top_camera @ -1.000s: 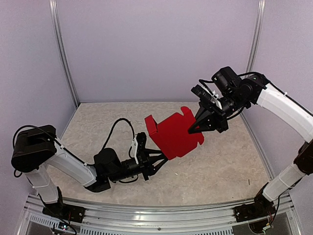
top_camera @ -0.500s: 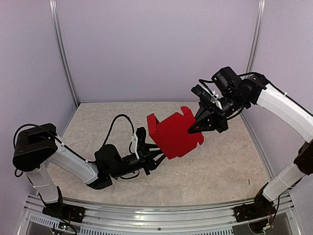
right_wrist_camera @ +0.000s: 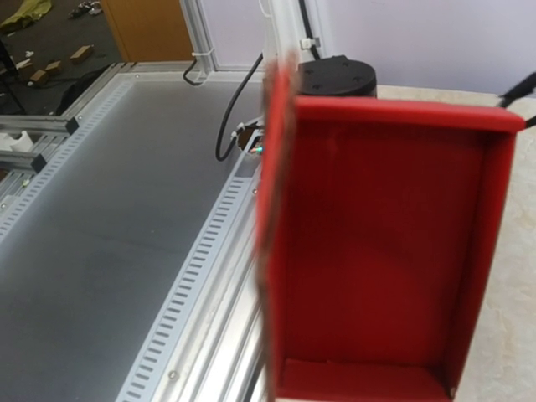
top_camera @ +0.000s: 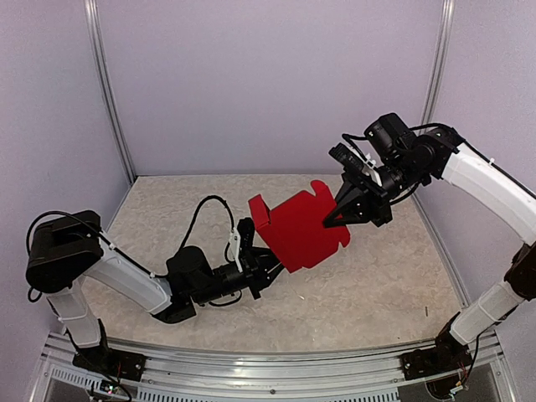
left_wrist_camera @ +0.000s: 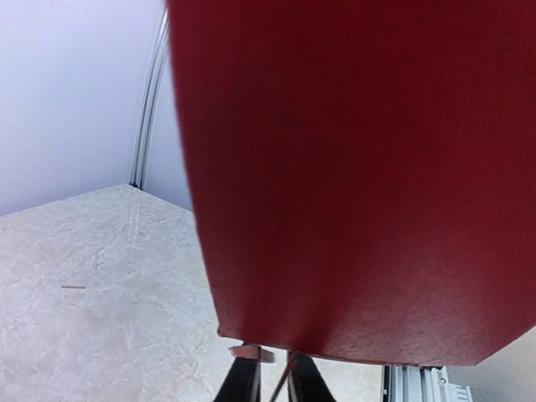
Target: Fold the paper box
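The paper box [top_camera: 297,230], bright red card with raised side walls and a notched flap, hangs tilted above the table. My right gripper [top_camera: 333,219] is shut on its right edge. The right wrist view looks into the box's hollow inside [right_wrist_camera: 385,251], and that gripper's fingers are hidden there. My left gripper [top_camera: 270,264] sits at the box's lower left edge. In the left wrist view the red card [left_wrist_camera: 360,167] fills most of the picture. There the left gripper [left_wrist_camera: 272,368] stands just under the card's lower rim, jaws a narrow gap apart, with a thin card edge between the fingers [left_wrist_camera: 239,385].
The table top [top_camera: 377,293] is pale and mottled, with grey walls and metal posts [top_camera: 109,100] around it. A slotted aluminium rail [top_camera: 276,368] runs along the near edge. A small dark speck [top_camera: 425,311] lies at the right front.
My left gripper has crept up and right to the box's lower left edge, and its jaws have narrowed. The right gripper and the box have hardly moved.
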You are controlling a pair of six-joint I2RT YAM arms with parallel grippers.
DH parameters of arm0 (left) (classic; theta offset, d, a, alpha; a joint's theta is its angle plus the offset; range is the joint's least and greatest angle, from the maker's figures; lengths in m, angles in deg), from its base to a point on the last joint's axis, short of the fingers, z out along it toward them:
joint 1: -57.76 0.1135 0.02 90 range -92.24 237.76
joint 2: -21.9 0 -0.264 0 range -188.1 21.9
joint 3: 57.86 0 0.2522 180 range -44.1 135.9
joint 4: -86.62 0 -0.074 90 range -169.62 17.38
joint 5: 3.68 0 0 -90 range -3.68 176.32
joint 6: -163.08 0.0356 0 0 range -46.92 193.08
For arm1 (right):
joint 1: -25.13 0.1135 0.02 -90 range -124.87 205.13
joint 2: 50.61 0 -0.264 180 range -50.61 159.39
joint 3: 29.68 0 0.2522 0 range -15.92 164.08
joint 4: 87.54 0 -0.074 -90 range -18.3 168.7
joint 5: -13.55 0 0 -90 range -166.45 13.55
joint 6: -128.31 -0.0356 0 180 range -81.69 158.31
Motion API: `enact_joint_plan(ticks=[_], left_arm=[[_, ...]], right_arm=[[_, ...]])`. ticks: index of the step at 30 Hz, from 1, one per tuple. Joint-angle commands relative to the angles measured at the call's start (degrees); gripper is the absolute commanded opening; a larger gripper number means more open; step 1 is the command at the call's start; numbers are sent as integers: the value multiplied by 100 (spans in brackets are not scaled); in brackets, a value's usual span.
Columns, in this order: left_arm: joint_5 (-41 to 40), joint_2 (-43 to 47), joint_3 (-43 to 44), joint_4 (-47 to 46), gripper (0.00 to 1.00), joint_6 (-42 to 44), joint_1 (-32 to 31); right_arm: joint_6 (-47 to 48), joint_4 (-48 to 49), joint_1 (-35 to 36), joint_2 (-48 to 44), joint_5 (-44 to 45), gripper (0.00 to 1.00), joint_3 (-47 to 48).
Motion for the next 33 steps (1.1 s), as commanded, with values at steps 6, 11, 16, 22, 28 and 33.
enact_joint_plan(ticks=[6, 11, 16, 22, 28, 33], left_arm=[[8, -22, -218, -361, 0, 124, -16], [-592, 558, -743, 394, 0, 58, 72], [-1135, 1256, -1348, 1352, 0, -376, 290], [-2956, 2502, -717, 4748, 59, -1300, 1032], [-2941, 2957, 100, 6885, 71, -1278, 1439], [-1925, 2968, 449, 7389, 72, -1164, 1487]], right_arm=[[-76, 123, -130, -137, 4, 0, -123], [-44, 129, -190, -158, -2, 0, -175], [-51, 233, -199, -164, 145, 0, -235], [-403, 966, -47, -192, 2056, 0, -599], [664, 628, 1042, -288, 4479, 0, -1165], [1269, 640, 2131, -229, 6110, 0, -1842]])
